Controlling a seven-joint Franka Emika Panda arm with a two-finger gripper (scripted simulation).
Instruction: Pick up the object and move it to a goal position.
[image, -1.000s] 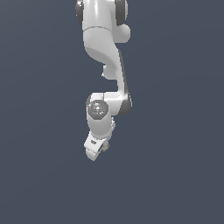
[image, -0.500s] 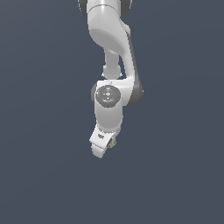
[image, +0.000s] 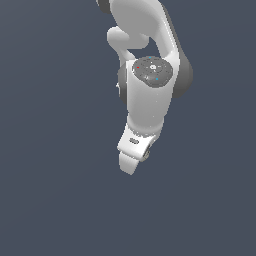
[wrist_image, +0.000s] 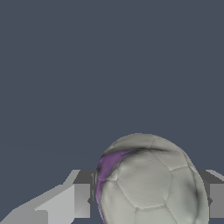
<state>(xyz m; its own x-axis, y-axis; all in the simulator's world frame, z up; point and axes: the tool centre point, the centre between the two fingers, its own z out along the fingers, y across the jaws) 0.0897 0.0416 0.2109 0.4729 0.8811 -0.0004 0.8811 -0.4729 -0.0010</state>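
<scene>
Dark slate-blue backdrop fills both views, flat and featureless, with no counter edge to be made out anywhere. Against it hangs the white Panda arm (image: 150, 95), dropping in from the top of the exterior view, its grey-capped joint facing us and the wrist angled down toward the exterior view's left.

At the end of it sits the claw (image: 131, 165), seen edge-on from outside, so that view alone won't say how the jaws stand. The wrist view settles it: a grey finger (wrist_image: 82, 199) presses one flank of the ball (wrist_image: 148, 183) and another finger (wrist_image: 216, 199) sits at the opposite flank. So the claw looks clamped on the ball, which rides between the fingers, a panelled grey-white sphere with a purple smear on one side. From outside the ball is mostly hidden behind the claw.

My read: the pick is done and this is the carry. No goal marker shows in either view, so progress is hard to call. A round ball in flat fingers can squirt out, so hold the squeeze steady, travel smoothly, avoid sharp wrist twists, and only release once settled at the goal.
</scene>
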